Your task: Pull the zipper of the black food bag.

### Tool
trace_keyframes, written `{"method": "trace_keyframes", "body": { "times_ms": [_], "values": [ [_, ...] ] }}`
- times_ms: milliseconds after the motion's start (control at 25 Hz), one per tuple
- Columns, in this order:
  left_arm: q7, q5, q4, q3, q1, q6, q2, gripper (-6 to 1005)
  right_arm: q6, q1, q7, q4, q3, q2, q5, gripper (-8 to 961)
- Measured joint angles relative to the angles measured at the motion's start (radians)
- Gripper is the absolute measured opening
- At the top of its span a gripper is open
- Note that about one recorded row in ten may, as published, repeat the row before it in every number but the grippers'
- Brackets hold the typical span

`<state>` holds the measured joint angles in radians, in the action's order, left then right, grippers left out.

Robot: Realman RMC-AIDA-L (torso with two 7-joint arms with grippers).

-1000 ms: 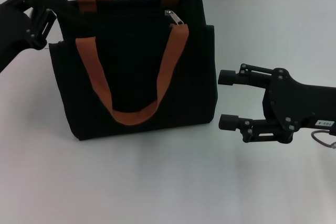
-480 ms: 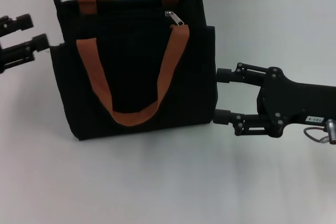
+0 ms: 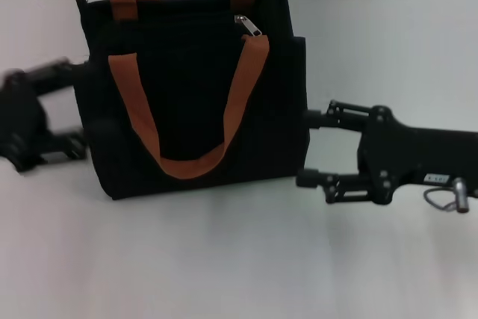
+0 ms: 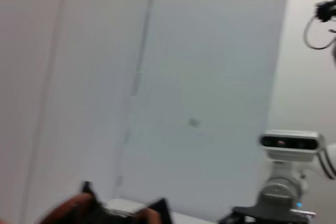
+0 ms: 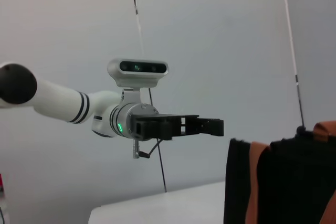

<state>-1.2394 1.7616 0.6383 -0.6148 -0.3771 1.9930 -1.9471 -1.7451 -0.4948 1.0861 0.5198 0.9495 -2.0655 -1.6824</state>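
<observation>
Bag status: black food bag (image 3: 194, 95) stands upright on the white tabletop (image 3: 239, 259), orange-brown handles (image 3: 187, 110) draped over its front. Zipper (image 3: 249, 25) sits on the top edge, toward the bag's right end, untouched. Right hand (image 3: 310, 147) spread wide, upper fingertip touching the bag's right side. Left hand (image 3: 75, 106) spread wide against the left side, motion-blurred.

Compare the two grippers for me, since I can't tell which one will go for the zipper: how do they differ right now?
The left gripper sits at the black food bag's left side, motion-blurred. The right gripper sits at the bag's right side, sharp, fingers apart. Both are raised beside the bag and hold nothing.
</observation>
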Motion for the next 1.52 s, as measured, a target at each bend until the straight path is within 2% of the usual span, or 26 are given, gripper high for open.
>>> {"method": "trace_keyframes", "body": {
  "times_ms": [80, 120, 160, 200, 320, 400, 680, 1520],
  "values": [
    [0.073, 0.030, -0.043, -0.017, -0.001, -0.003, -0.027, 823, 0.000, -0.002, -0.038, -0.024, 0.000, -0.007, -0.015, 813],
    [0.073, 0.030, -0.043, -0.017, -0.001, -0.003, -0.027, 822, 0.000, -0.002, -0.038, -0.024, 0.000, -0.007, -0.015, 813],
    [0.155, 0.082, -0.101, -0.032, -0.006, -0.019, -0.047, 822, 0.001, -0.004, -0.064, -0.039, 0.000, -0.009, -0.021, 813],
    [0.155, 0.082, -0.101, -0.032, -0.006, -0.019, -0.047, 822, 0.002, -0.005, -0.084, -0.054, 0.001, -0.011, -0.024, 813],
    [0.237, 0.188, -0.163, -0.039, -0.014, -0.122, -0.085, 821, 0.012, -0.024, -0.198, -0.148, 0.004, -0.013, -0.056, 813],
    [0.239, 0.237, -0.178, -0.039, -0.019, -0.164, -0.096, 821, 0.030, -0.031, -0.236, -0.187, 0.010, -0.013, -0.067, 813],
    [0.239, 0.303, -0.201, -0.039, -0.023, -0.163, -0.107, 819, 0.078, -0.034, -0.253, -0.210, 0.064, -0.019, -0.068, 812],
    [0.254, 0.306, -0.206, -0.039, -0.013, -0.134, -0.099, 815, 0.095, -0.036, -0.267, -0.231, 0.069, -0.019, -0.063, 812]
  ]
}}
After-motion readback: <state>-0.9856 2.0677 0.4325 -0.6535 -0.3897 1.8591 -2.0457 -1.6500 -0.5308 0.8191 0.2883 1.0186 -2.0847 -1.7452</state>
